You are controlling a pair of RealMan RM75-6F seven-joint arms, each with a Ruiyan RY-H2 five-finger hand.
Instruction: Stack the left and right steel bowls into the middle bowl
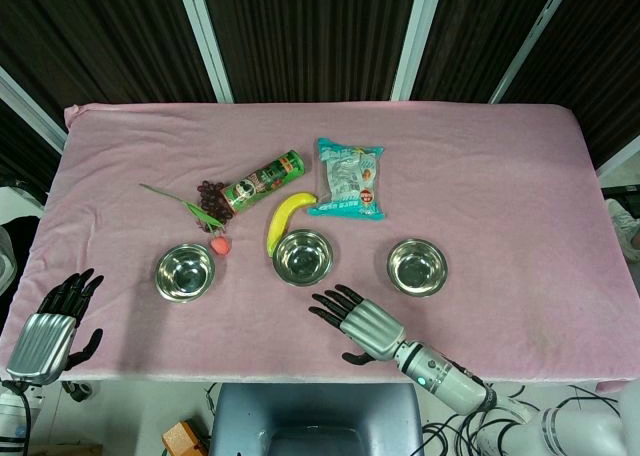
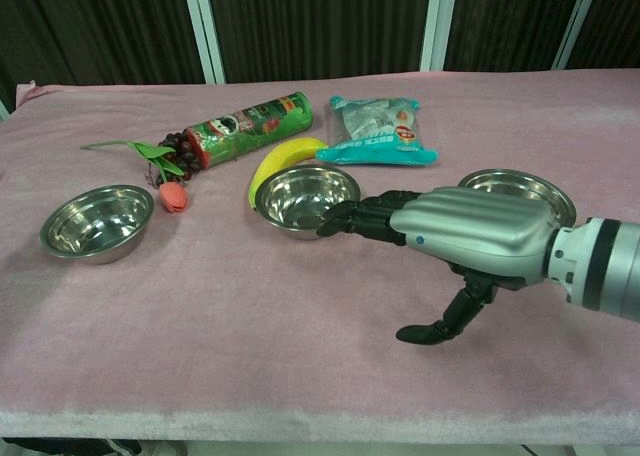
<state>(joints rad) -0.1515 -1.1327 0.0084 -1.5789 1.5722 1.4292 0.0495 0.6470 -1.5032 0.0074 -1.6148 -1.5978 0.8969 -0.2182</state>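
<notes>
Nothing is stacked yet: all three steel bowls sit apart on the pink worktop (image 1: 500,176), each empty. Taking the middle bowl (image 1: 302,257) as the landmark, the left bowl (image 1: 185,272) lies well off to its left and the right bowl (image 1: 417,266) well off to its right, roughly in one row. Behind the middle bowl, a banana (image 1: 285,219) lies just beside its rim, with a green snack can (image 1: 262,181), a teal snack packet (image 1: 349,179) and a dark grape bunch (image 1: 210,193) further back; a small red flower (image 1: 221,244) rests between the middle bowl and the left bowl. The right hand (image 1: 362,323) hovers in front of the middle bowl, slightly to its right, fingers spread and extended with the thumb hanging down, holding nothing; in the chest view its dark fingertips (image 2: 345,219) reach toward the middle bowl's near rim. The left hand (image 1: 50,331) sits at the worktop's near edge, well to the left of the left bowl, also spread and empty. By my reading the whole task remains: both outer bowls need picking up and nesting into the middle one.
</notes>
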